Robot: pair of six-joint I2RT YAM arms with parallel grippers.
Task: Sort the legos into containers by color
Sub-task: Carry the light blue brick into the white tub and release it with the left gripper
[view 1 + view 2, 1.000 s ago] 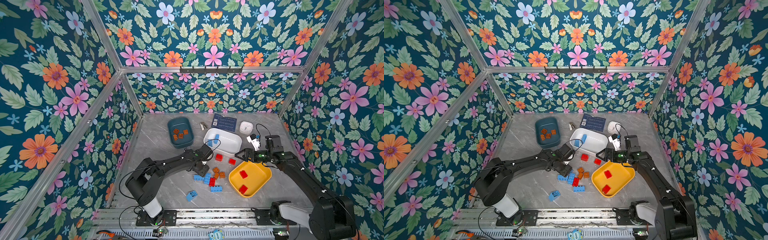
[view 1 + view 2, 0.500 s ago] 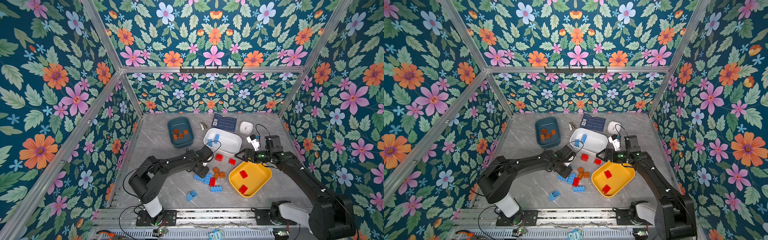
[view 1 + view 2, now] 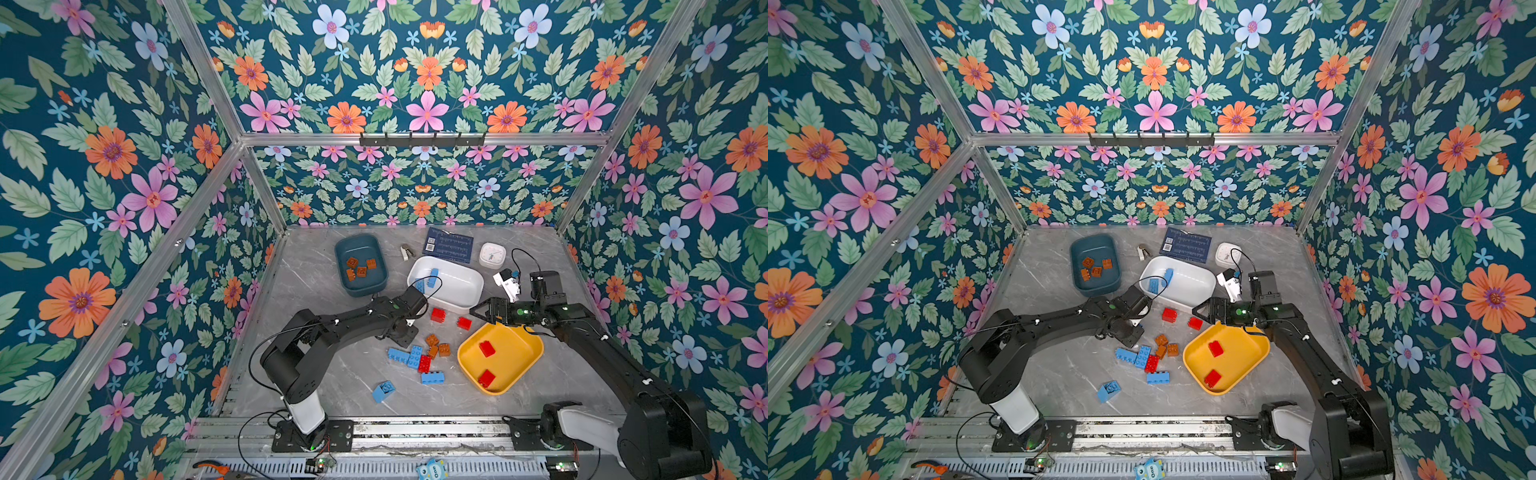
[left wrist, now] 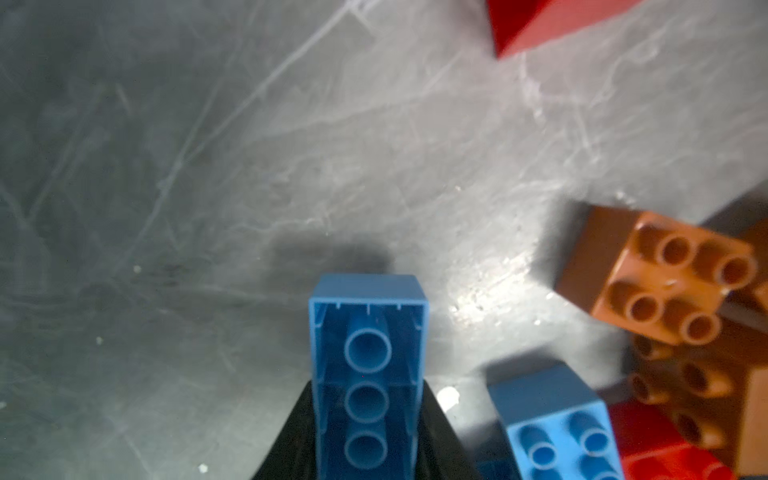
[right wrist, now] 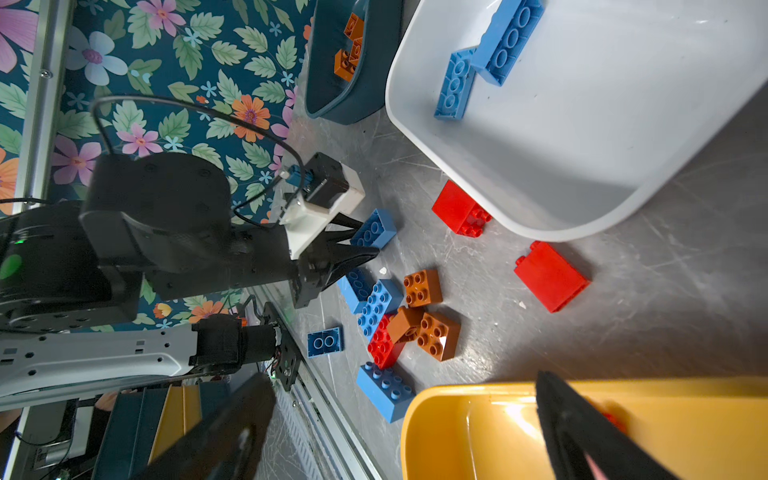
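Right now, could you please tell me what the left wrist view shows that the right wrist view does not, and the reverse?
Only the left wrist view: a close look into the hollow underside of the blue brick clamped between the jaws of the left gripper. Only the right wrist view: the white tub, the teal tub, the yellow tub and the left arm from outside. Both: that blue brick, an orange-brown brick, a red brick and the grey table.
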